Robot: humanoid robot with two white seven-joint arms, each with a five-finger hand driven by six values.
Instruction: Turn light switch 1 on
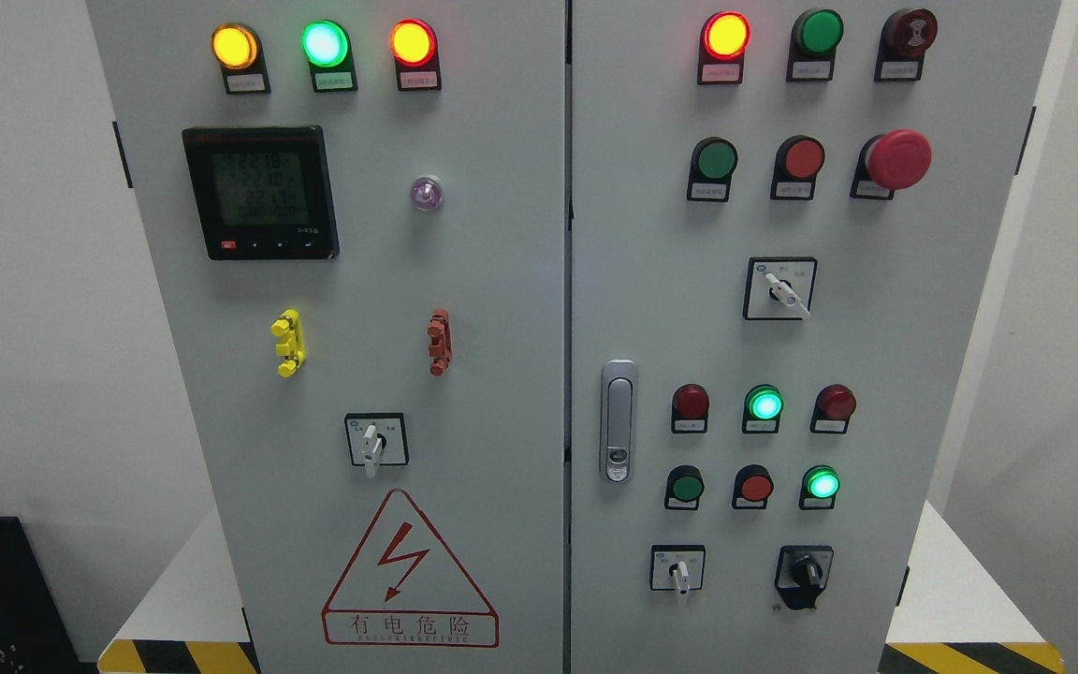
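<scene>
A grey electrical cabinet (502,393) with two doors fills the head view. The left door carries lit yellow (234,46), green (325,43) and orange-red (413,42) lamps, a digital meter (261,193) and a white rotary switch (372,444). On the right door are a lit red lamp (725,35), rows of green and red push buttons, a red mushroom stop button (896,159) and white rotary switches (785,293) (680,572). No label naming switch 1 is readable. Neither of my hands shows.
A door handle (619,420) sits at the right door's left edge. A black rotary knob (806,573) is at the lower right. A red lightning warning sign (408,576) marks the left door. The cabinet stands on a white base with yellow-black striped edges (969,655).
</scene>
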